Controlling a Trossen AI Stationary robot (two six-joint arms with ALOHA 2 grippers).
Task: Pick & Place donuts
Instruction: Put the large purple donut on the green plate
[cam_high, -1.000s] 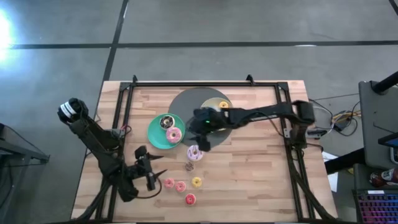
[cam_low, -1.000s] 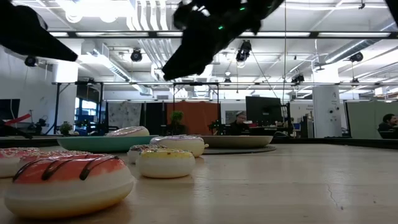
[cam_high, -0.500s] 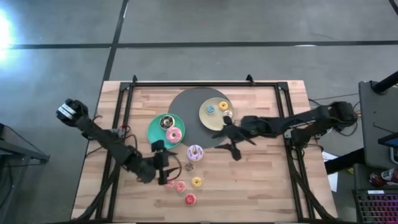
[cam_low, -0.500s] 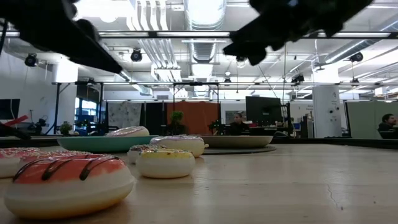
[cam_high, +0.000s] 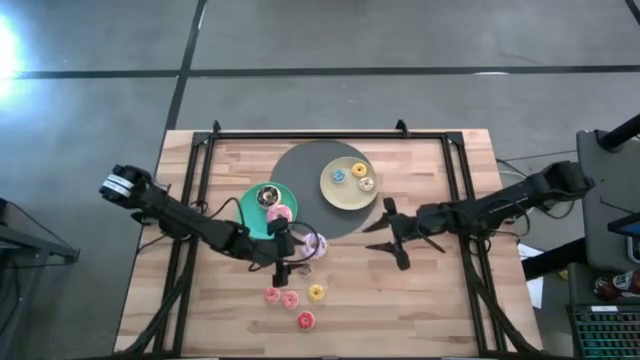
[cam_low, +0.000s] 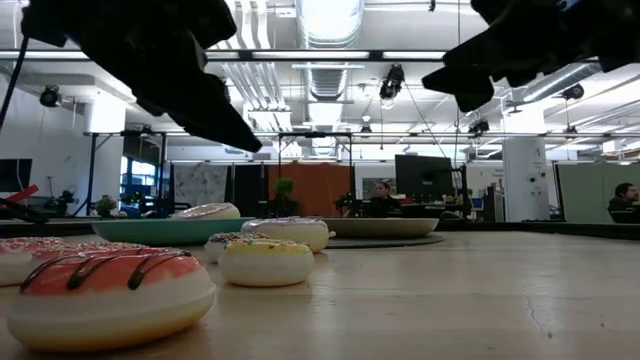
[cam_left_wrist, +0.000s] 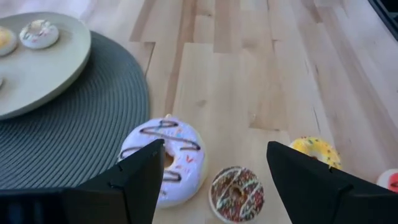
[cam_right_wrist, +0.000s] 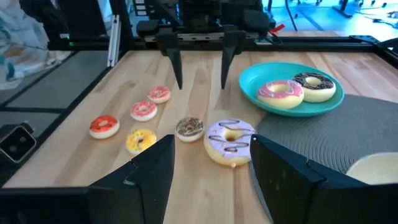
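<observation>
Two slim dark jointed arms, each hand ending in pointed black fingers.

Room: grey concrete floor; exposed ceiling ducts, strip lights; orange partition; seated person at monitor.

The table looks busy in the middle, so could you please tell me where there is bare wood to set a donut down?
Free: the wood right of the grey mat and pale-yellow plate, beyond the right gripper, and the strip left of the teal plate. Crowded: the loose donuts under the left gripper.
</observation>
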